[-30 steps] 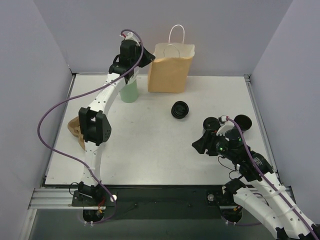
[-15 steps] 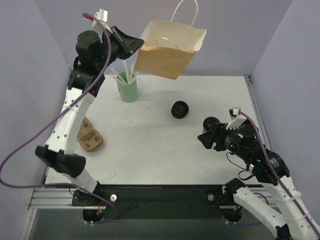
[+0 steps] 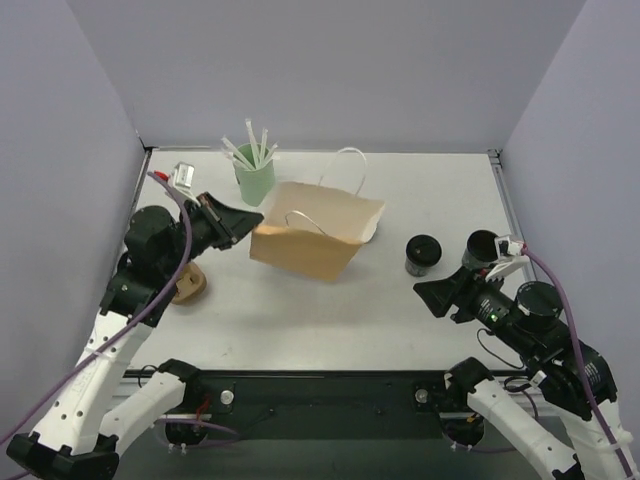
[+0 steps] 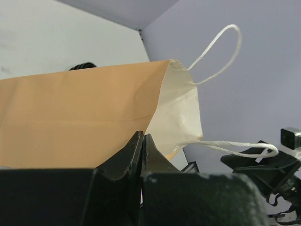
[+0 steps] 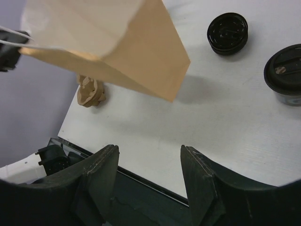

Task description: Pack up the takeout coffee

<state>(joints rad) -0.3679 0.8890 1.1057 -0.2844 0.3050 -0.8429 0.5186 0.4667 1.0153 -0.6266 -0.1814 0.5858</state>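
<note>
While the left tool (image 3: 245,222) is pinched together on the rim of the brown paper bag (image 3: 310,245), treat that grip as the weak point of this step. The bag hangs tilted and, judging by the shadow under it in the right wrist view, it is clear of the tabletop (image 3: 300,320). One thin paper edge carries all the weight, so lower it slowly. A jerk could tear the rim or pull it free.

Takeout coffee (image 3: 423,255): upright, lid on, on the tabletop right of the bag, just ahead of the right tool (image 3: 428,293). That tool's jaws stand apart with nothing between them.

Set the bag on its base in the bare patch left of the coffee, mouth up. The mouth looks wide open, but the white handles (image 4: 221,52) could foul the cup, so hold the rim out wide. Don't sweep the bag's bottom corner into the coffee.

A second black round piece (image 5: 228,33) lies beyond the bag; I cannot tell whether it is a cup or a lid. The mint-green cup of straws (image 3: 254,180) and the pulp carrier (image 5: 91,92) sit to the left, out of the path.

Take the coffee by its body, below the lid, and carry it level.
</note>
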